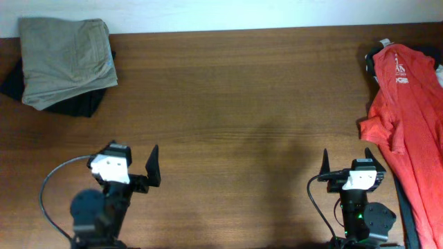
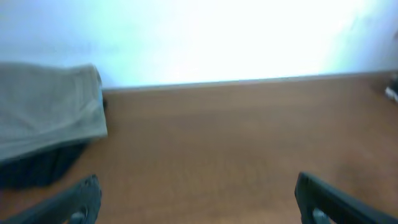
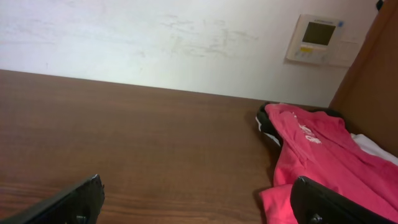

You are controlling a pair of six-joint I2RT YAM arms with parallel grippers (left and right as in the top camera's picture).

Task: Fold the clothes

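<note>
**Jaws wide on both arms, nothing held**

Jaws of L gripper (image 2: pixel 199 202) and R gripper (image 3: pixel 196 202) are spread wide, both empty. Both arms are raised above the near edge of the table (image 1: pixel 235 104), well apart, fingers pointing fwd toward the wall. Folded khaki shorts (image 1: pixel 66 59) lie at the far-left corner atop a black garment (image 1: pixel 76 104). The red T-shirt (image 1: pixel 408 117) w/ white print lies crumpled along the right edge

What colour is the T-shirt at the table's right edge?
The T-shirt is red with white print; overhead shows it best.

Even, soft overhead light — left wrist view blurred, its wall (image 2: pixel 249 37) glaring white.
</note>
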